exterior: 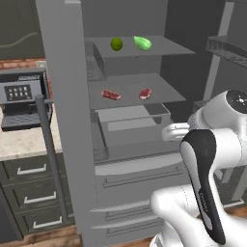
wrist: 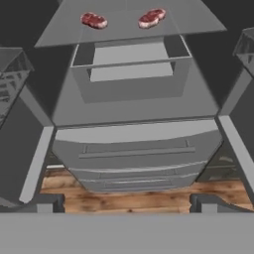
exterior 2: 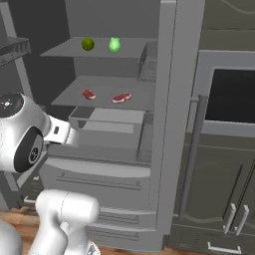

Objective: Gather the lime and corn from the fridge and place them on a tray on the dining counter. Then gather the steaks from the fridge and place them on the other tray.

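Lime [exterior: 116, 44] sits on fridge [exterior: 72, 120] top shelf, just beside pale green corn [exterior: 143, 43]. Two steaks [exterior: 111, 94] lie apart on shelf below. Gripper [wrist: 127, 204] fingers spread wide, holding nothing, facing bottom drawers.

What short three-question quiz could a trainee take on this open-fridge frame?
1. True or false: the lime lies on the same shelf as the steaks.
2. How many steaks are on the middle shelf?
3. The gripper jaws stand: A) shut on the corn, B) open and empty, C) shut on a steak.

Key:
1. False; the lime lies on the upper shelf beside the corn.
2. Two.
3. B.
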Controlling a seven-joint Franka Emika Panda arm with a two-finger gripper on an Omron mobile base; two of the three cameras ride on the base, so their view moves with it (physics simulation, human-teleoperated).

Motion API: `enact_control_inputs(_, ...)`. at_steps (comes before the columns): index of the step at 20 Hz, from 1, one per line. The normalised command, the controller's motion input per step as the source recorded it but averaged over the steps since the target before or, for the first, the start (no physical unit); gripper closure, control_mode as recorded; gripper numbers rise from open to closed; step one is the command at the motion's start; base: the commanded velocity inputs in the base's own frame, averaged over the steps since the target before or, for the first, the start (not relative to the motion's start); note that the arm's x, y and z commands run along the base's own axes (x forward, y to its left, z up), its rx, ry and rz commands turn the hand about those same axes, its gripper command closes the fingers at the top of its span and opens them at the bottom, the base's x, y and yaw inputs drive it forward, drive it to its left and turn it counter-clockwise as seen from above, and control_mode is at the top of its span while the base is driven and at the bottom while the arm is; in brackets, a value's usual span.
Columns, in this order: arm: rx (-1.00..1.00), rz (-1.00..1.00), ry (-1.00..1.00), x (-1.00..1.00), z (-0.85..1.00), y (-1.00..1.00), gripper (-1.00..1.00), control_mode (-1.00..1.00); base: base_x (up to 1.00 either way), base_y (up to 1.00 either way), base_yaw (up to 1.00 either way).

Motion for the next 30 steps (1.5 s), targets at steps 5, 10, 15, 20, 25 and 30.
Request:
enact_control_inputs(5, 0.00, 0.00, 0.00, 0.00, 0.00, 0.00, -1.00, 1.00, 0.54, 0.18, -0.09)
enact_control_inputs(10, 0.00, 0.00, 0.00, 0.00, 0.00, 0.00, -1.00, 1.00, 0.41, 0.37, -0.10)
enact_control_inputs(15, 0.00, 0.00, 0.00, 0.00, 0.00, 0.00, -1.00, 1.00, 0.60, 0.10, -0.03)
enact_control_inputs(20, 0.00, 0.00, 0.00, 0.00, 0.00, 0.00, -1.00, 1.00, 0.64, 0.00, 0.00)
enact_control_inputs(25, 0.00, 0.00, 0.00, 0.33, 0.00, 0.00, -1.00, -1.00, 0.41, 0.00, 0.00)
enact_control_inputs(30, 0.00, 0.00, 0.01, 0.98, 0.19, -0.09, -1.00, -1.00, 0.00, 0.00, 0.00)
